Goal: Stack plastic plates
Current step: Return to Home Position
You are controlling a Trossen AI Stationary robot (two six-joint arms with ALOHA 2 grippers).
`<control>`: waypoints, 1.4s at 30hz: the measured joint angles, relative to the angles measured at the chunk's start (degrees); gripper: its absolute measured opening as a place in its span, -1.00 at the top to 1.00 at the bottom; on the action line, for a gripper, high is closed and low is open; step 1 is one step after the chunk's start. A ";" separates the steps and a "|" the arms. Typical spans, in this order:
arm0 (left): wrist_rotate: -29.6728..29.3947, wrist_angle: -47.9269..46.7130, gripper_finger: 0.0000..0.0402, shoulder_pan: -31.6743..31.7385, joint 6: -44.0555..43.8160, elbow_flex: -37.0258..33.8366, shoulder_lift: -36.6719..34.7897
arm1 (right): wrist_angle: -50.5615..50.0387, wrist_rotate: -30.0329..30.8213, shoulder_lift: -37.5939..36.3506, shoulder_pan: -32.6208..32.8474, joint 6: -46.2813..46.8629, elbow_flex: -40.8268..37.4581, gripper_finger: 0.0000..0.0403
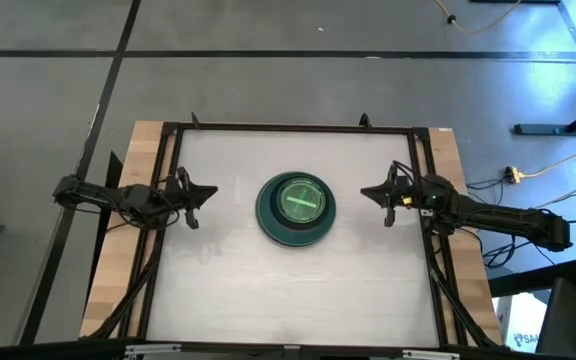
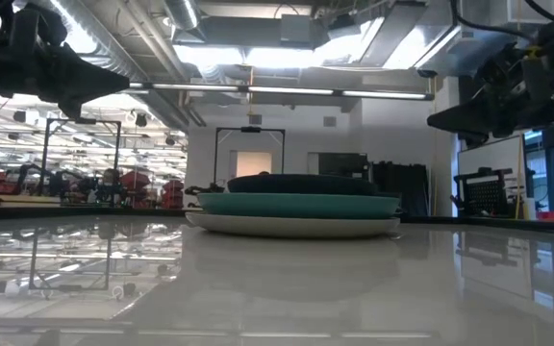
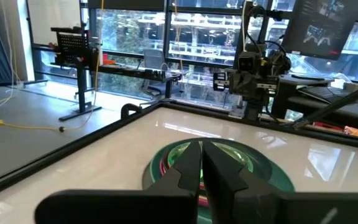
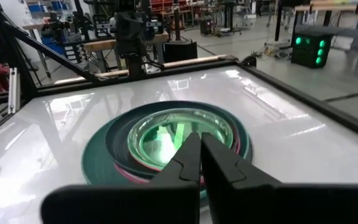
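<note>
One stack of plates (image 1: 296,209) stands on the middle of the white table. In the low view a pale grey large plate (image 2: 291,227) lies at the bottom, a teal one (image 2: 296,204) on it, a dark one (image 2: 301,184) above. In the right wrist view a magenta rim (image 4: 132,175) shows under the black plate, and a translucent green small plate (image 4: 176,134) is on top. My left gripper (image 1: 211,192) hovers left of the stack, shut. My right gripper (image 1: 365,193) hovers right of it, shut. Both are above the table, apart from the stack.
A black frame (image 1: 288,127) runs around the white table, with wooden boards (image 1: 123,230) beyond it on the left and right. Bare table surface lies on all sides of the stack. Cables (image 1: 528,172) lie on the floor to the right.
</note>
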 joint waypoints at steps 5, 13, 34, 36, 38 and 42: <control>0.02 0.02 0.95 0.00 -0.04 0.00 0.00 | -2.13 0.00 0.00 0.00 1.28 0.00 0.96; 0.04 0.05 0.95 0.00 -0.08 0.00 0.00 | -6.43 0.00 0.00 0.00 1.34 0.00 0.96; 0.08 0.09 0.95 0.00 -0.09 0.00 0.00 | -9.95 0.00 0.00 0.00 1.34 0.00 0.96; 0.08 0.09 0.95 0.00 -0.09 0.00 0.00 | -9.95 0.02 0.00 0.00 1.34 0.00 0.96; 0.09 0.09 0.95 0.00 -0.09 0.00 0.00 | -9.95 0.00 0.00 0.00 1.34 0.00 0.96; 0.09 0.09 0.95 0.00 -0.09 0.00 0.00 | -9.95 0.00 0.00 0.00 1.34 0.00 0.96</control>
